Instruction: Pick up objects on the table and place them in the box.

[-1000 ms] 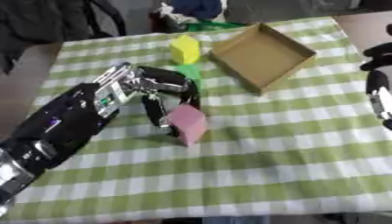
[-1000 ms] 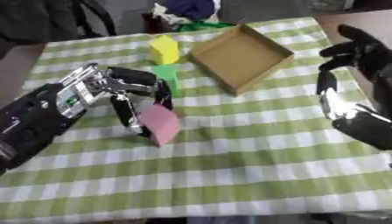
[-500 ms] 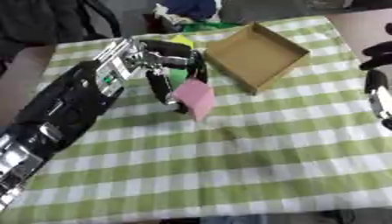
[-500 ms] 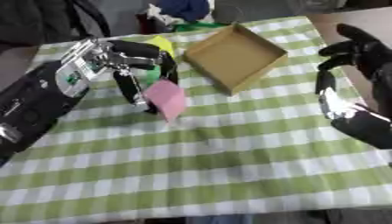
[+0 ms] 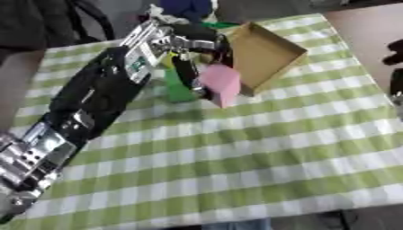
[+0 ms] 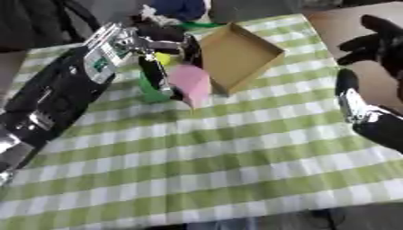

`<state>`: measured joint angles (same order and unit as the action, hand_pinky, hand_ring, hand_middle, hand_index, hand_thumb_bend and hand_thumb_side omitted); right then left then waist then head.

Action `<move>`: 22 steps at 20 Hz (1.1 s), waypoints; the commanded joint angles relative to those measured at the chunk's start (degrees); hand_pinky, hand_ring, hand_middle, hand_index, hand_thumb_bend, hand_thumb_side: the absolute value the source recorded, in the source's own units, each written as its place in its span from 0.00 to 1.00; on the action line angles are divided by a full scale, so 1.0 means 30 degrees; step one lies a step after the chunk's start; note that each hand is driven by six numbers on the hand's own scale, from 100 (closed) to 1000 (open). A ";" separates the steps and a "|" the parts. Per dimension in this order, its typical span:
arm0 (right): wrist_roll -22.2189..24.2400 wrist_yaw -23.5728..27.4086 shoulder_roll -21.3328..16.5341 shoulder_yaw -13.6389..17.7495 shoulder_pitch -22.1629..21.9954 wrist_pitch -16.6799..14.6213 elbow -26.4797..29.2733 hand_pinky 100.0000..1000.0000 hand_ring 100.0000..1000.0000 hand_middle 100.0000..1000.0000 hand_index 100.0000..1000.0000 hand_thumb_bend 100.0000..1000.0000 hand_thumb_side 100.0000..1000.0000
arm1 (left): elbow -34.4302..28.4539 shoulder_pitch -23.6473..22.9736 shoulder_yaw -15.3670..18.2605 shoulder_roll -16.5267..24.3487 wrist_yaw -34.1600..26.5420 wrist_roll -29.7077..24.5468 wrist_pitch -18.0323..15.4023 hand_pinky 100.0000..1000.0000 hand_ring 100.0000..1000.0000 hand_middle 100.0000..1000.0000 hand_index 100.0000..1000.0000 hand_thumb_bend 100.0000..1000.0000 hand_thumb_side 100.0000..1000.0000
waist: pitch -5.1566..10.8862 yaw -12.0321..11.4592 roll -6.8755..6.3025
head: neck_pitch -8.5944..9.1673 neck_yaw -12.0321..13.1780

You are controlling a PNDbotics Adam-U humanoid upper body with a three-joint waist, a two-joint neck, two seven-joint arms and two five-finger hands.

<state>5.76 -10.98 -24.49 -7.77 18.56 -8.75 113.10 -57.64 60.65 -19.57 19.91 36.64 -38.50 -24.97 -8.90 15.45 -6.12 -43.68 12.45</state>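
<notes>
Pink block point(image 5: 221, 81) pinched in left hand point(image 5: 182, 49) fingers, beside shallow cardboard box point(image 5: 266, 54), right hand point(image 6: 376, 42) fingers spread.

box point(image 5: 271, 51): open top unobstructed | green block point(image 5: 178, 86): beside left hand point(image 5: 185, 49) | near worktop point(image 5: 260, 157): bare cloth

One pink block point(image 5: 221, 82), one green block point(image 5: 178, 89) — one cardboard box point(image 5: 264, 53)

Green-checked tablecloth point(image 5: 260, 148), blue cloth point(image 5: 182, 8)
</notes>
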 commanded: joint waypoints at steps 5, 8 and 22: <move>-0.0668 0.0150 -0.0285 0.0237 0.0487 -0.0212 0.0498 0.83 0.73 0.67 0.95 0.00 0.29 | 0.0526 0.1019 0.1442 -0.0357 0.2120 -0.3699 -0.4316 0.74 0.54 0.42 0.61 0.36 0.00 | 0.0061 0.0566 -0.0015 | 0.0480 0.0530; -0.0715 0.0257 -0.0235 0.0179 0.0639 -0.0478 0.0498 0.83 0.72 0.67 0.95 0.00 0.29 | 0.0651 0.1067 0.1833 -0.0548 0.3020 -0.2833 -0.4344 0.74 0.55 0.42 0.61 0.36 0.00 | -0.0062 0.0880 -0.0101 | 0.0652 0.0769; -0.0499 0.0477 -0.0074 0.0029 0.0931 -0.0819 0.0498 0.82 0.70 0.66 0.95 0.00 0.31 | 0.1340 0.1392 0.3638 -0.1134 0.7229 0.1371 -0.3094 0.76 0.56 0.45 0.61 0.35 0.01 | -0.0553 0.2013 -0.0539 | 0.1130 0.1657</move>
<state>4.13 -9.99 -24.40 -7.79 20.67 -10.99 113.39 -53.29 63.24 -9.66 16.04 57.22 -32.17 -31.29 -11.36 21.51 -8.22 -40.79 17.09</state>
